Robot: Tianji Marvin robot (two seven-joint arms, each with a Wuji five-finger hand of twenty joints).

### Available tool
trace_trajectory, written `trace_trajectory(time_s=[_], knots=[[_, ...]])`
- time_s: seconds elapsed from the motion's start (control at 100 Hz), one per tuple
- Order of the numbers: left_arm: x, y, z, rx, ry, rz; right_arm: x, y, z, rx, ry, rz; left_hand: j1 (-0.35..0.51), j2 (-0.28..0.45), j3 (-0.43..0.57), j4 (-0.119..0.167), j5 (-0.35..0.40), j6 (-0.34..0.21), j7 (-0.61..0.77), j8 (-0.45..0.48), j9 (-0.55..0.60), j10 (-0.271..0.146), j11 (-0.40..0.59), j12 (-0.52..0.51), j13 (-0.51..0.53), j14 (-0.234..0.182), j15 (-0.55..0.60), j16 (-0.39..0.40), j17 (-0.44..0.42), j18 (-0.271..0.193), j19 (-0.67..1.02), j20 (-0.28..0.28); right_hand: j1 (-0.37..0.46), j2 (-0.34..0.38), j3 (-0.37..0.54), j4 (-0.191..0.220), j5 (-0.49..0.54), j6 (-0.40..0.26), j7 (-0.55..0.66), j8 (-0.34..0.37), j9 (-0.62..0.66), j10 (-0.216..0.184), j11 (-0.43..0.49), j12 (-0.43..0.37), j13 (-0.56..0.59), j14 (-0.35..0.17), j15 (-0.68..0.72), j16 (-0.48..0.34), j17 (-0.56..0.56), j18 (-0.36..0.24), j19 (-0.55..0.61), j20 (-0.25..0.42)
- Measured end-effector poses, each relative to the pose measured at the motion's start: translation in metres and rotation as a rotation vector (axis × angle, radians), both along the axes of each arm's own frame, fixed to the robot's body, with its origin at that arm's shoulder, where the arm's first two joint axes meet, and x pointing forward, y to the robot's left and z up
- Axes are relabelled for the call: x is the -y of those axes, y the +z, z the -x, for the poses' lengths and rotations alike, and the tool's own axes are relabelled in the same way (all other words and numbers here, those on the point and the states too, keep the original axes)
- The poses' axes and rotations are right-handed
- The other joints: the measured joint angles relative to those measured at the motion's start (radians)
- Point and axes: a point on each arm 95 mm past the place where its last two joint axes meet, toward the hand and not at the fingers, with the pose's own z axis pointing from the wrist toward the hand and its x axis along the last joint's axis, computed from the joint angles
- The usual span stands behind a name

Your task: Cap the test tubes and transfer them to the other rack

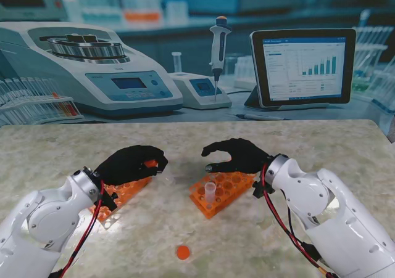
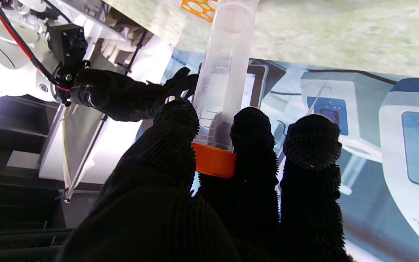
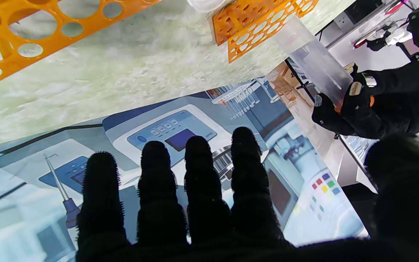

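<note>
on pale marbled tabletop [image 1: 259, 145], two orange racks [image 1: 222, 192], lab-scene backdrop [image 1: 185, 44] behind

A staged lab bench: a marble-look table [image 1: 185, 142] fronts what seems a printed backdrop [image 1: 197, 44] (centrifuge, pipette, tablet), with orange tube racks [image 1: 223, 192] near.

The left hand [image 1: 133, 164] covers much of the left rack [image 1: 126, 193] and only the cap end of its capped tube [image 2: 224, 76], whose tip the wrist view's edge cuts off.
</note>
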Motion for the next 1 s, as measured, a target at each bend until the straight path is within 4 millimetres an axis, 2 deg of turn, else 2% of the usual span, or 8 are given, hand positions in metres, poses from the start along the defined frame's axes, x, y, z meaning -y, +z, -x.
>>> trace_trajectory(time_s=[0.36, 1.0], knots=[[-0.012, -0.002, -0.003, 0.002, 0.033, -0.011, -0.008, 0.019, -0.018, -0.030, 0.038, 0.045, 0.000, 0.000, 0.000, 0.000, 0.000, 0.000, 0.000, 0.000, 0.000, 0.000, 0.000, 0.001, 0.000, 0.000, 0.001, 0.000, -0.009, 0.004, 0.000, 0.000, 0.011, 0.000, -0.001, 0.000, 0.000, -0.013, 0.002, 0.015, 0.022, -0.010, 0.012, 0.037, 0.029, -0.011, 0.007, 0.025, 0.003, 0.000, 0.000, 0.023], [-0.033, -0.012, -0.009, -0.006, 0.098, -0.038, -0.016, 0.034, -0.036, -0.096, 0.075, 0.103, 0.000, 0.000, 0.000, 0.000, 0.000, 0.000, 0.000, 0.000, 0.000, 0.000, 0.000, 0.002, 0.000, 0.000, 0.002, 0.000, -0.019, 0.008, 0.000, 0.000, 0.012, 0.000, -0.010, 0.000, 0.048, -0.040, 0.017, 0.026, 0.062, -0.012, 0.015, 0.051, 0.041, -0.013, 0.018, 0.052, 0.005, 0.000, 0.000, 0.038]])
